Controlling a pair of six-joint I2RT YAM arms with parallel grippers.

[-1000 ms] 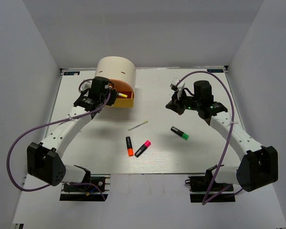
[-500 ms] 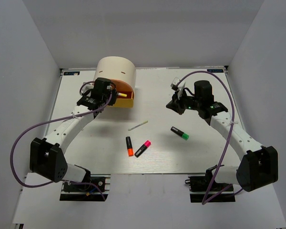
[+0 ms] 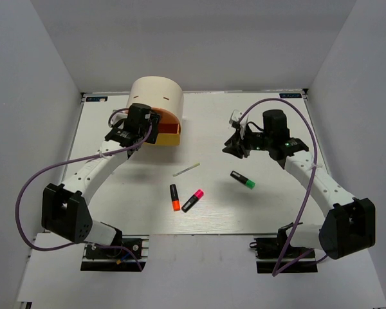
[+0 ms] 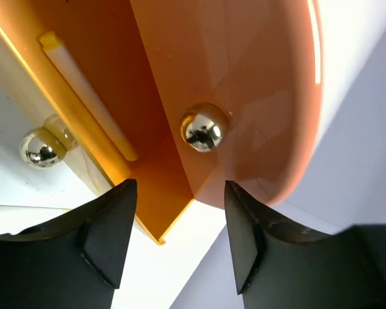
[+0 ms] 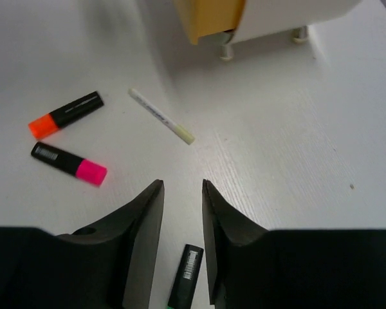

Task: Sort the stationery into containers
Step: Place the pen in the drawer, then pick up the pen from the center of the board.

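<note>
**Left gripper squared up on the orange drawer's knob**

The left gripper [image 4: 180, 188] stands wide apart and holds nothing; the knob [image 4: 204, 127] of the orange drawer [image 4: 264, 71] sits just ahead of the gap, nearer the right finger, and neither finger touches it. To do this step well, I would shift slightly so the knob is centred, ease forward until the pads flank it, then close and move straight along the drawer's run, without twisting. Whether a pull or a push is meant I cannot tell.

Beside it the yellow drawer [image 4: 109, 29] is open, with one pen [image 4: 83, 90] lying inside along its wall. Both drawers belong to the cabinet [image 3: 156, 93] at the table's far left.

The right gripper [image 5: 182, 190] hovers, its fingers a narrow gap apart and empty, above the green marker [image 5: 185, 273]. A second pen [image 5: 161, 116], an orange marker [image 5: 65, 114] and a pink marker [image 5: 69, 163] lie unsorted on the table.
</note>
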